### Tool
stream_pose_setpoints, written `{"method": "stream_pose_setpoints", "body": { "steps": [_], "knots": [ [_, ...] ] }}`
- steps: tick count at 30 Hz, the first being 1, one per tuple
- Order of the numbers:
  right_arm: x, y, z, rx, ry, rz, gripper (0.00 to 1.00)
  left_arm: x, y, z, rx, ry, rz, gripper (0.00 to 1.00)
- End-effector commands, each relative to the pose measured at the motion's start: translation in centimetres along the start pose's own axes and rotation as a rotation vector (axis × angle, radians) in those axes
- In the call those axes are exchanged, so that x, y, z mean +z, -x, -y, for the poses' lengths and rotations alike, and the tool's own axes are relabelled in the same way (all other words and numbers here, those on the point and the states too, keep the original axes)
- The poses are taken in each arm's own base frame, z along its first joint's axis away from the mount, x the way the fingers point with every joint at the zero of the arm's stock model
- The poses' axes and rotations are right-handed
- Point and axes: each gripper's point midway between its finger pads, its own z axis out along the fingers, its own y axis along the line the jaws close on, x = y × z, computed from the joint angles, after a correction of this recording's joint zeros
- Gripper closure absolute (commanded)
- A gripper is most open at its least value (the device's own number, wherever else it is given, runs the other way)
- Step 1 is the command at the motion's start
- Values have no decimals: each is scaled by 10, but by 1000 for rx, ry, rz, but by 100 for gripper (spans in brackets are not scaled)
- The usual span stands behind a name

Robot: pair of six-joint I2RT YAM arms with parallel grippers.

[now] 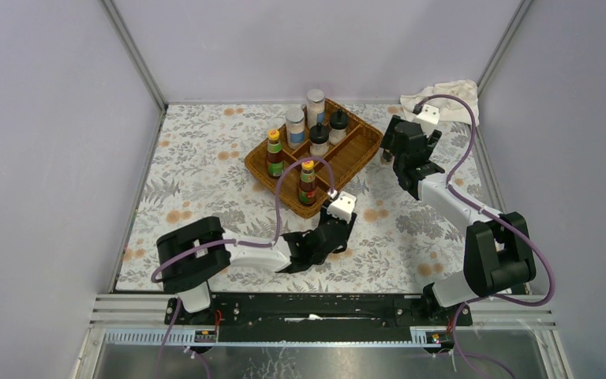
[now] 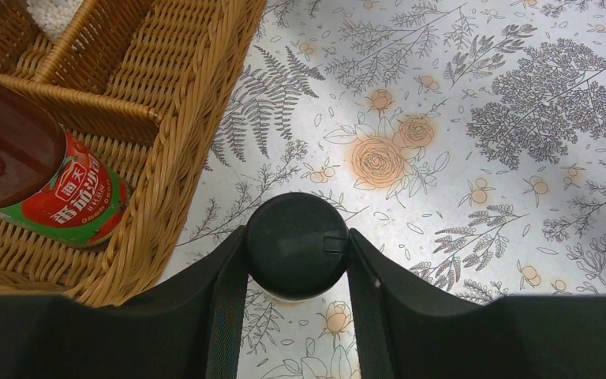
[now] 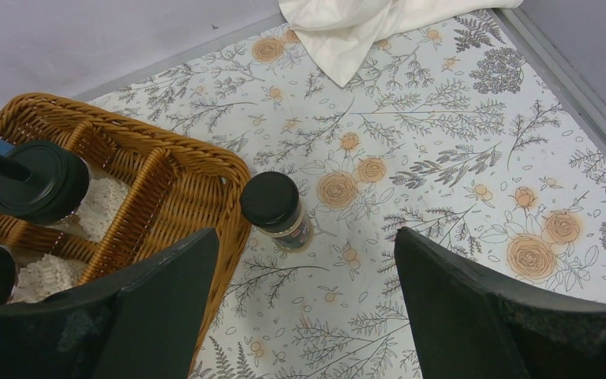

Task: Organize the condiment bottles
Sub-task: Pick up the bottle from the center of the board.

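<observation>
Black-lidded jar: pinched between the jaws of the left gripper, beside wicker tray. Second jar: ahead of the spread jaws of the right gripper, untouched.

A brown wicker divided tray sits on the floral tablecloth, just beyond centre toward twelve o'clock. A crumpled white cloth lies in the far corner at two o'clock, well apart from the tray.

The top external camera sits above and behind the arm bases, facing the far edge and covering the whole table. Each wrist camera looks down past its jaws: the left close over the wicker tray's near corner, the right from higher, toward the far right corner. Both catch that tray.
</observation>
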Motion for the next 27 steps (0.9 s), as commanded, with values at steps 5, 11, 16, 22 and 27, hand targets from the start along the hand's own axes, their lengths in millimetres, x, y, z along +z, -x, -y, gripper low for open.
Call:
{"method": "stream_pose_setpoints", "body": {
  "steps": [5, 11, 16, 22, 27],
  "knots": [
    [-7, 22, -3, 52, 22, 55, 11, -14, 46, 3, -38, 31, 97, 100],
    [-7, 22, -2, 54, 21, 54, 11, -16, 72, 9, -40, 35, 127, 100],
    [-7, 19, 0, 54, 14, 50, 11, -15, 100, 8, -10, 72, 171, 100],
    [-9, 22, 1, 56, 13, 57, 11, -10, 129, 5, 45, 126, 224, 100],
    [-9, 22, 4, 58, 4, 59, 11, 5, 145, -5, 50, 155, 238, 100]
  ]
}}
